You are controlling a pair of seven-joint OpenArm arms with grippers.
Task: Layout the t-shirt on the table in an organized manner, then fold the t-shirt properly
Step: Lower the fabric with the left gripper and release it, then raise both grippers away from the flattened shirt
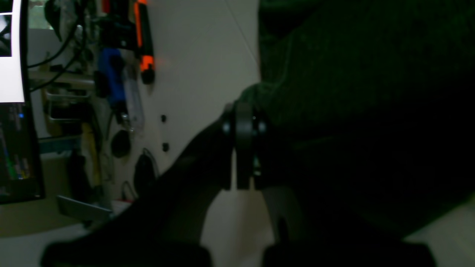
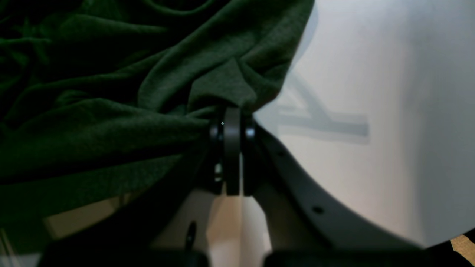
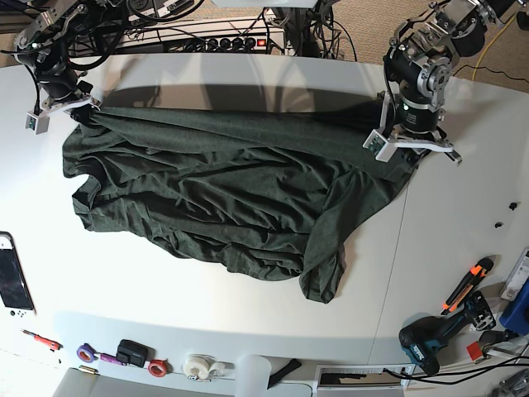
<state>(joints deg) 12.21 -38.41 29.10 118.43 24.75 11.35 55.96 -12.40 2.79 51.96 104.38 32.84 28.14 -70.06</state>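
Both hands are clenched on the t-shirt [image 3: 215, 198]. The right hand [image 2: 232, 111] pinches a bunched corner of the cloth between its closed fingers, and the left hand [image 1: 243, 111] grips another edge the same way. In the base view the garment hangs stretched between them along its far edge, while the rest of it spills toward the near side of the desk [image 3: 248, 331] in heavy wrinkles, with one twisted flap trailing well below the left hand.

The main risk, as I judge it, is the grip itself. Each hand holds only a small gather of soft fabric, so a sharp pull apart could slide the cloth out of one pinch and drop that side in a heap. Pulling unevenly could also drag the whole shirt sideways rather than flatten it. The folded-over flap below the left hand may stay trapped under the body of the shirt, leaving a crease that spoils the later fold. Whether either hand has caught more than one layer cannot be told.
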